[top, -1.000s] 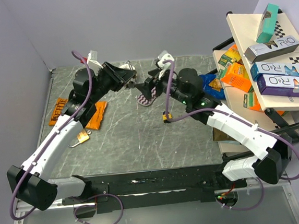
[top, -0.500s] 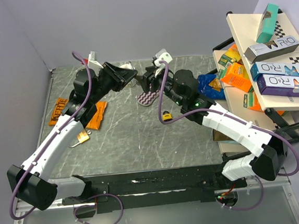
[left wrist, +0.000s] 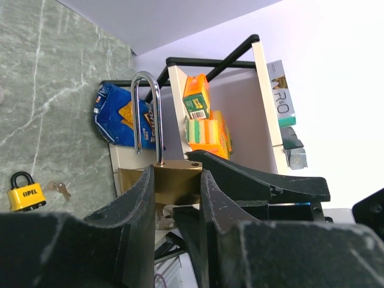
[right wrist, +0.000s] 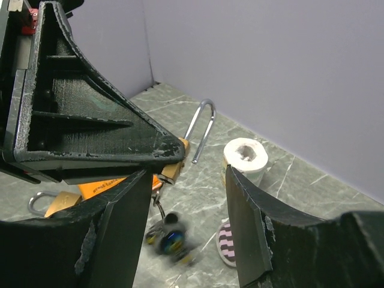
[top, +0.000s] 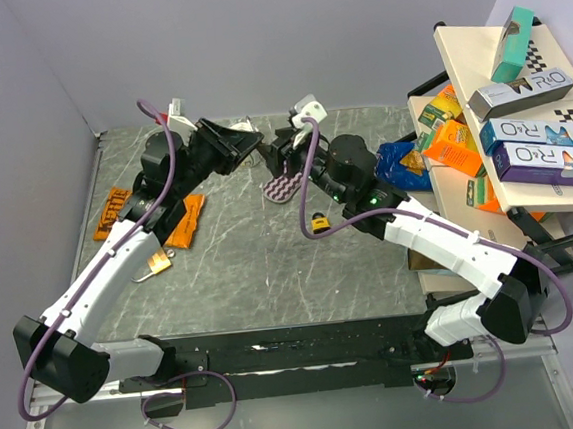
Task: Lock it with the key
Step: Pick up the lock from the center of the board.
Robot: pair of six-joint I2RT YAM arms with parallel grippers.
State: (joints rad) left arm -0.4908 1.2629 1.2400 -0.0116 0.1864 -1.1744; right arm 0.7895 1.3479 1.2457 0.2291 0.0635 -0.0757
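1. Between the fingers of the left claw [left wrist: 176, 183] sits a brass padlock [left wrist: 176, 171], pinched by its body and held off the worktop [top: 261, 267].
2. Past that claw's fingertips the shackle [left wrist: 147, 114] stands out, swung open, with one leg free of the body.
3. Just under the padlock hangs a bunch of keys [right wrist: 168, 240], blurred in the right wrist view. Whether a key sits in the lock cannot be told.
4. The right claw [right wrist: 187, 180] is partly open and grips nothing. It faces the left claw's tip, and the padlock and keys sit in the gap, apart from both its fingers.
5. Beneath the right claw a striped pad [top: 284, 187] lies on the worktop.
6. Nearer that claw's arm lies a yellow padlock [top: 319, 222].
7. Beyond the right claw a white roll [right wrist: 245, 157] stands upright.
8. Well behind the left claw, beside its arm, lies a spare padlock [top: 151, 267].
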